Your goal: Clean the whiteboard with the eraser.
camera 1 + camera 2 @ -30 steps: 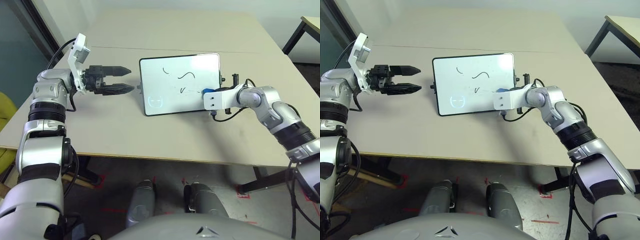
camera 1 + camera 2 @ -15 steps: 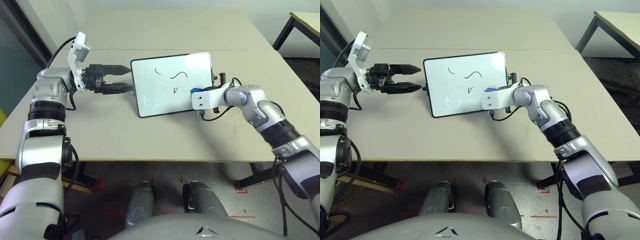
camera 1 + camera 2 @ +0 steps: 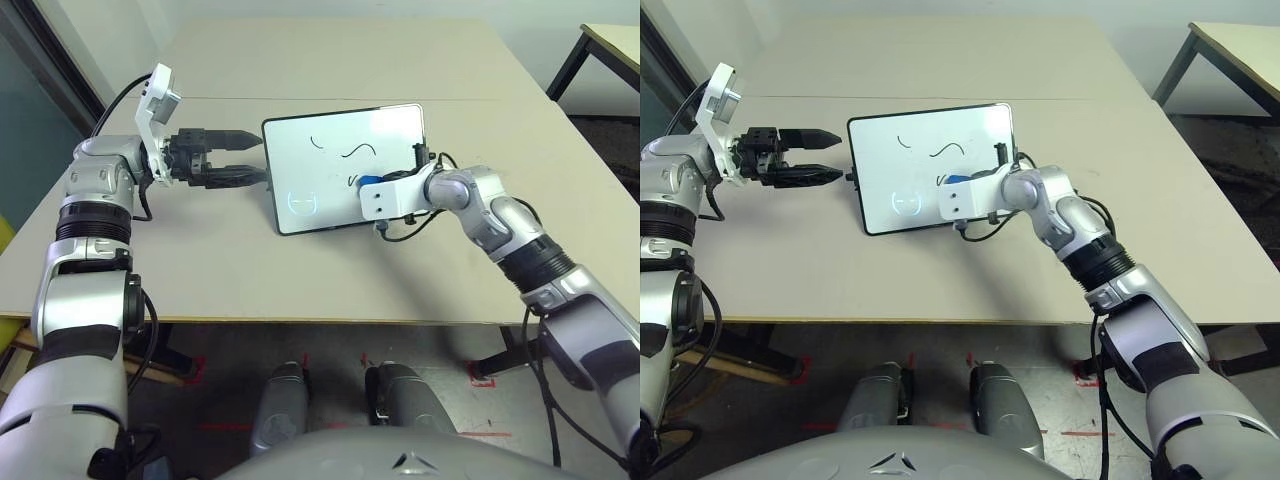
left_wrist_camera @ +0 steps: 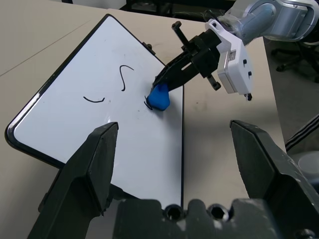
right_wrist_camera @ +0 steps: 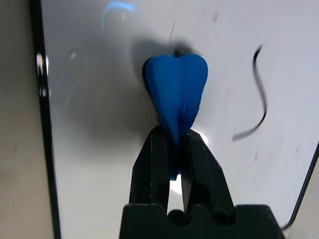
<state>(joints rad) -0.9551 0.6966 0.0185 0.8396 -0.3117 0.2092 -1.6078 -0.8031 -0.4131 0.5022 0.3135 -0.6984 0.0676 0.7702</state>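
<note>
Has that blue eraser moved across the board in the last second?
Yes. The eraser, pinched in the right gripper, slid from the whiteboard's right edge inward, toward the squiggles.

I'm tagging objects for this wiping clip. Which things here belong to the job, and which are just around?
Job:
- whiteboard with black squiggles
- blue eraser, pinched in the right claw on the board
- left claw, open beside the board's edge

Just around:
- tan table
- second table, far right

Beige worktop [image 3: 330,60] with a seam line running across it; second table [image 3: 600,45] at far right; red tape marks [image 3: 485,382] on the floor.
</note>
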